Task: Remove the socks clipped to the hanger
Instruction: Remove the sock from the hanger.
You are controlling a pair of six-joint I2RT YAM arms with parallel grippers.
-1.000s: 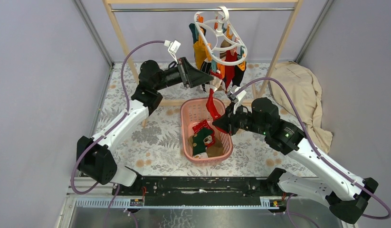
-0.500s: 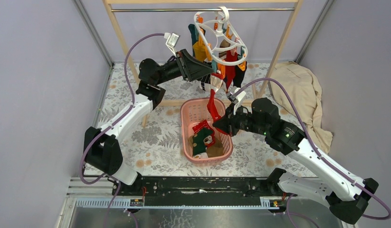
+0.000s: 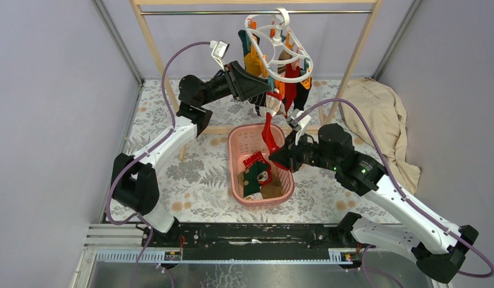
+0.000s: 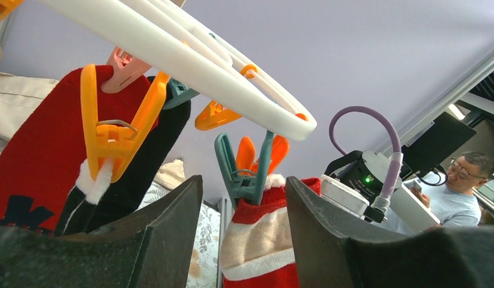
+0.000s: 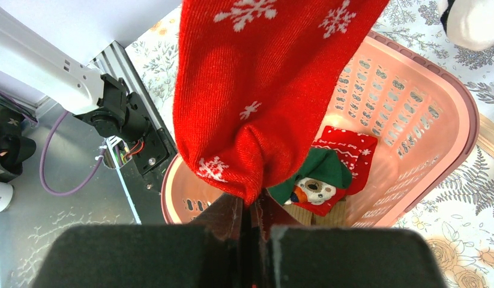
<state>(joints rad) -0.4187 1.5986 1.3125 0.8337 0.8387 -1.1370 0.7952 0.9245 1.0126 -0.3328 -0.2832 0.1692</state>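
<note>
Above the left tool [image 4: 243, 198]: hanger [image 4: 232, 90], socks [image 3: 254, 63] clipped beneath. Below the right tool [image 5: 250, 207]: basket [image 5: 364, 96]. Clamped in the right tool, unchanged: toe of red snowflake sock [image 5: 262, 90]. Left tool lifted closer, fingers apart astride teal clip [image 4: 241, 171], probably the next to be pinched open.

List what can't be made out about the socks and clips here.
- Top view: how many socks hang on the hanger; they overlap.
- Left wrist view: the red sock below its teal clip, hidden by the left gripper and the bottom edge.
- Right wrist view: the red sock's clipped end, beyond the top edge.
</note>
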